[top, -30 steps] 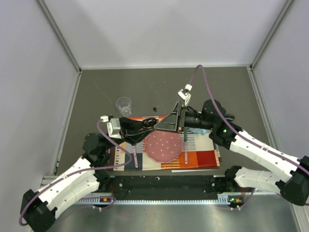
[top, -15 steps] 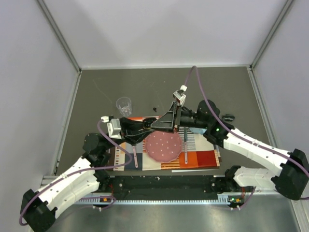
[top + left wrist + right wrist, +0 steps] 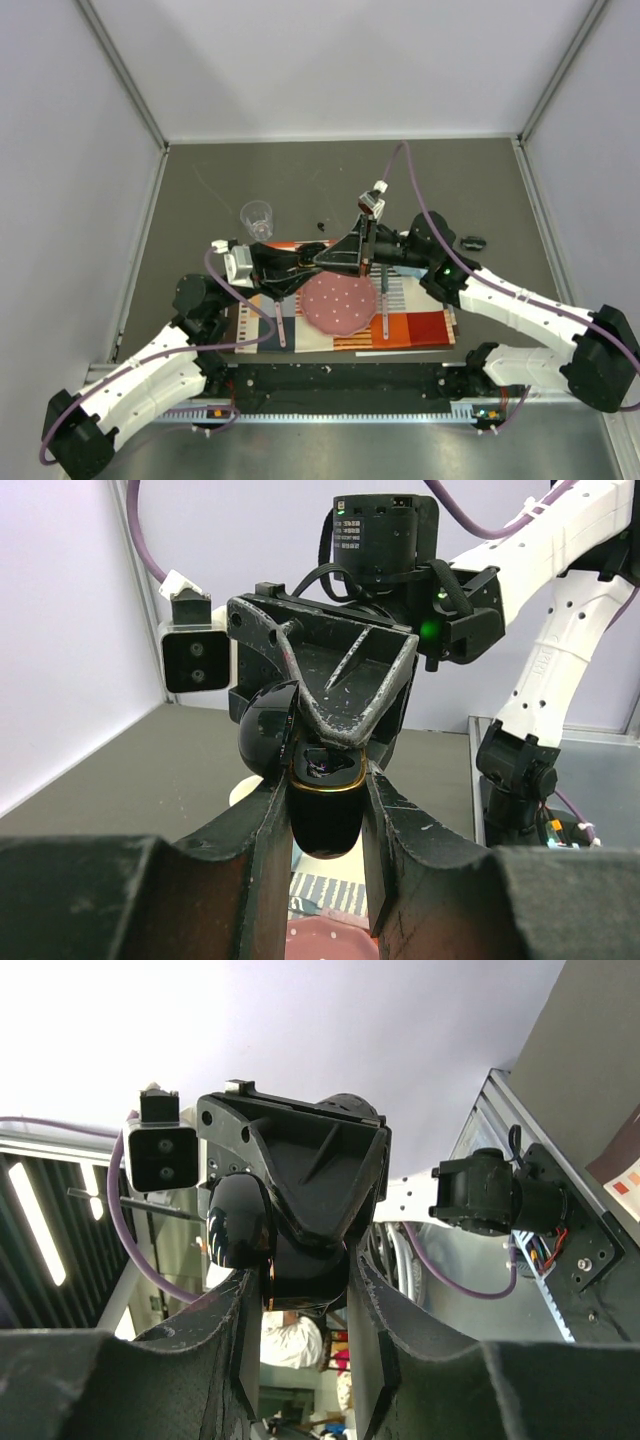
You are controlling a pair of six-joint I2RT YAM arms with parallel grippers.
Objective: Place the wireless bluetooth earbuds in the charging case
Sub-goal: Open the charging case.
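Note:
My left gripper point(image 3: 328, 810) is shut on the charging case point(image 3: 325, 815), a glossy black case with a gold rim, held in the air with its mouth up and its lid point(image 3: 268, 730) swung open to the back. My right gripper point(image 3: 300, 1280) faces it tip to tip, shut on the case too, with its fingertips point(image 3: 335, 742) at the case's mouth. I see no earbud between them. Something glints inside the case well; I cannot tell what. A tiny black speck, perhaps an earbud point(image 3: 320, 225), lies on the table behind the grippers point(image 3: 322, 258).
A clear plastic cup point(image 3: 257, 215) stands at the back left. Under the grippers lie a striped placemat point(image 3: 420, 325), a pink dotted plate point(image 3: 338, 303) and two thin utensils point(image 3: 278, 330). A small dark oval object point(image 3: 472, 242) lies on the table at the right.
My right arm has swung left, bringing its fingertips to the case's mouth and uncovering the dark oval object on the right. My left gripper has held the case still.

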